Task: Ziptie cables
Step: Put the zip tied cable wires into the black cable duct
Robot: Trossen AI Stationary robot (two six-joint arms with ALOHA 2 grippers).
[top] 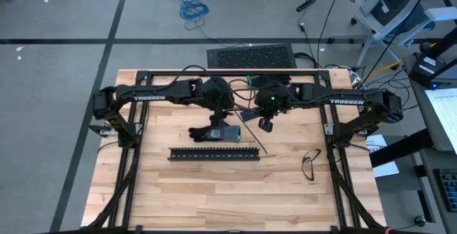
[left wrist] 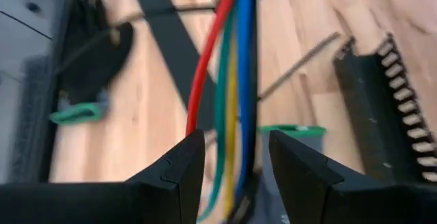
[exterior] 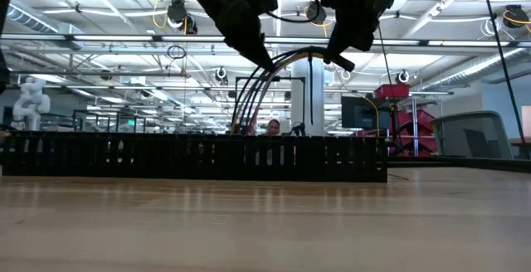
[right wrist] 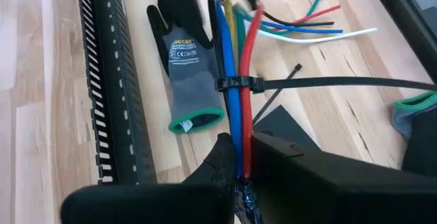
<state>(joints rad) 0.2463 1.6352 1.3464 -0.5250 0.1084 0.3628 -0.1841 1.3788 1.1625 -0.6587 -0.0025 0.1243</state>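
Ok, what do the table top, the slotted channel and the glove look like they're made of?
Table top: pale wood, smooth, with visible plank seams and grain. Slotted channel: looks like matte black plastic, thin comb-like teeth along its side. Glove: grey knit fabric with a green cuff edge and a black, likely rubbery coating on its fingers; printed lettering on the back.

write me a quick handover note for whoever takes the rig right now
Right hand: shut on the cables, held up off the table.
Left hand: open, fingers either side of the same bundle, not gripping.
Zip tie: already looped round the cables, long tail sticking out sideways, untrimmed.
Slotted channel and work glove lie on the table below, untouched.
Left: probably check the tie is snug, deal with the tail, set the bundle down.
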